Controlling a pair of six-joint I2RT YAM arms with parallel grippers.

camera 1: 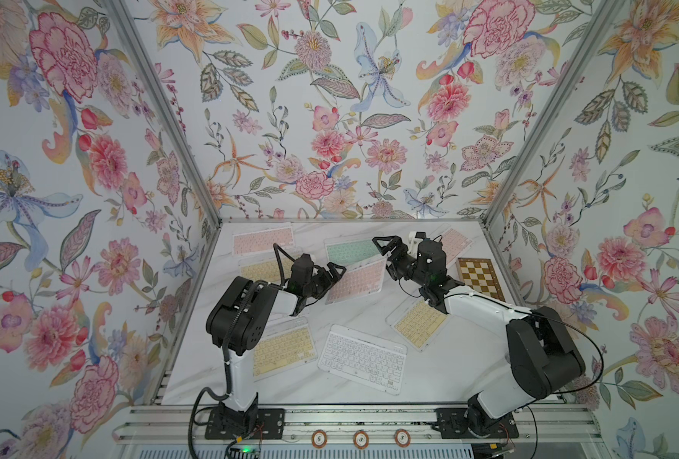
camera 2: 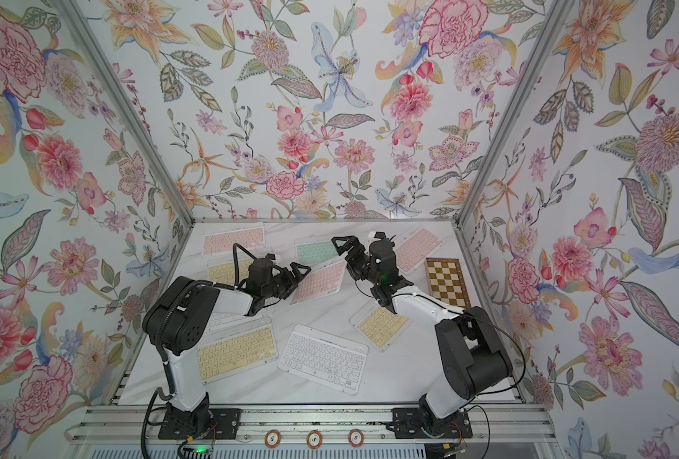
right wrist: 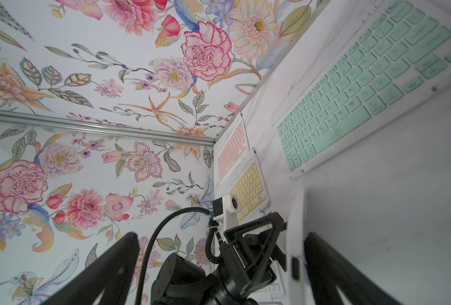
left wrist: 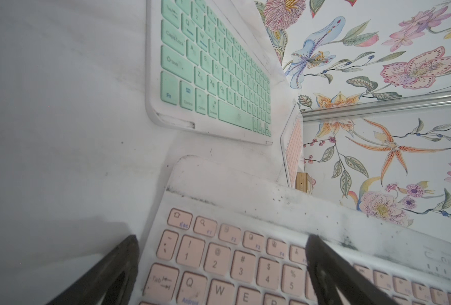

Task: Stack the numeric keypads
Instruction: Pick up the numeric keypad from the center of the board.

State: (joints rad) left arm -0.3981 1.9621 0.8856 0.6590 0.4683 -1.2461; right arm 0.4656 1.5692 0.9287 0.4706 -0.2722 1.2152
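Several numeric keypads lie spread over the marble table (camera 1: pixel 429 377). A pink keypad (camera 1: pixel 355 280) (left wrist: pixel 219 258) sits mid-table between both arms. My left gripper (camera 1: pixel 337 274) (left wrist: pixel 223 237) is open at its Esc corner, with one finger over the keys and the other beside the short edge. My right gripper (camera 1: pixel 385 254) (right wrist: pixel 221 235) is open at the far end, and that keypad's thin edge (right wrist: pixel 295 237) stands between its fingers. I cannot tell whether the pink keypad is off the table. A mint keypad (camera 1: pixel 349 250) (left wrist: pixel 213 66) (right wrist: pixel 364 92) lies just behind.
Other keypads: pink (camera 1: pixel 262 240) and yellow (camera 1: pixel 260 270) at back left, pink (camera 1: pixel 453 242) at back right, yellow (camera 1: pixel 419 324) at right, white (camera 1: pixel 361 357) and yellow (camera 1: pixel 284 349) in front. A brown-and-cream chessboard (camera 1: pixel 480 278) lies by the right wall. Floral walls enclose three sides.
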